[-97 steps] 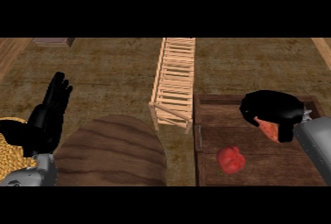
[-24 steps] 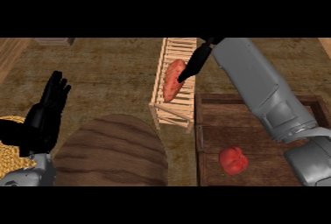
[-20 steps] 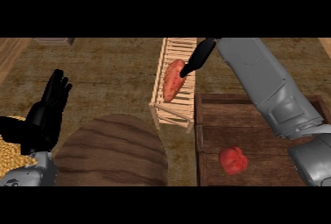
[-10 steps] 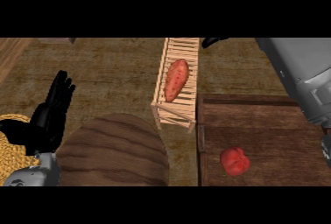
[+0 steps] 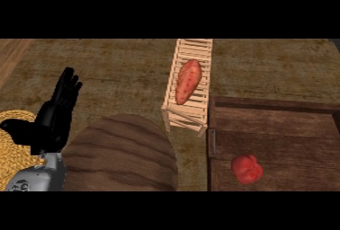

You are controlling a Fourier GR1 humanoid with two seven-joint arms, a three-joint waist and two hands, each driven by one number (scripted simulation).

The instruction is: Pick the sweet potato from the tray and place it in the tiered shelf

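The orange-red sweet potato (image 5: 188, 81) lies lengthwise on the top level of the pale wooden tiered shelf (image 5: 200, 48), with no hand touching it. Right of and nearer than the shelf is the dark wooden tray (image 5: 279, 128). My left hand (image 5: 54, 114) is at the left of the head view, fingers straight and pointing up, holding nothing. My right hand and arm do not show anywhere in this view.
A small red vegetable (image 5: 246, 169) sits in the tray near its front. A large brown ribbed rounded object (image 5: 119, 155) fills the lower middle. A woven yellow mat or basket (image 5: 15, 150) lies at the lower left, partly behind my left hand.
My right arm let go of the sweet potato on the shelf, pulled back to the right and left the view. The view shifted slightly. The left hand stayed put.
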